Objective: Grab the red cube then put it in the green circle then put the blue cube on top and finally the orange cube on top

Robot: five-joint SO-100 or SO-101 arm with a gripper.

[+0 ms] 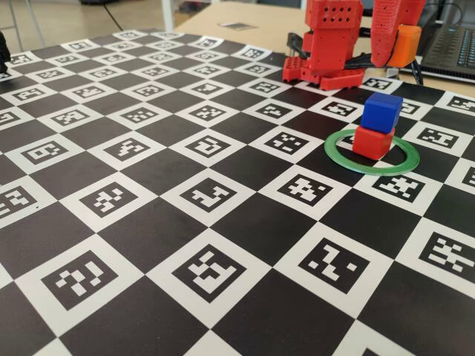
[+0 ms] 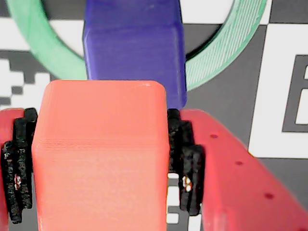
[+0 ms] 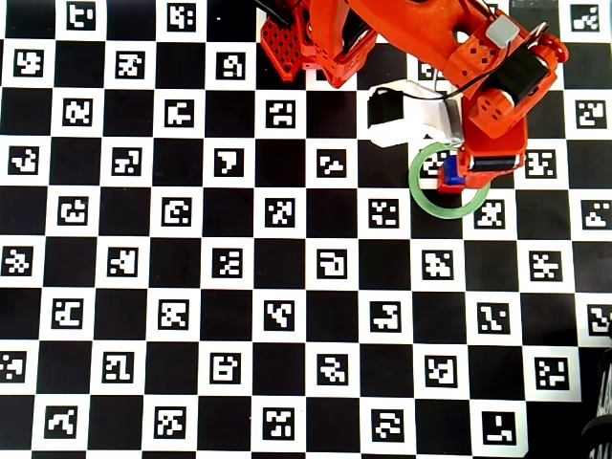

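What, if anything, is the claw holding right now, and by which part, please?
The claw holds the orange cube, its black pads pressed on two opposite side faces, above the blue cube.

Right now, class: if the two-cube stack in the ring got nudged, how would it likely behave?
The blue cube sits slightly off-square on the red cube, so it would probably slide off. Both look like smooth, rigid plastic, likely slippery. The thin green circle lies flat and would hardly stop them.
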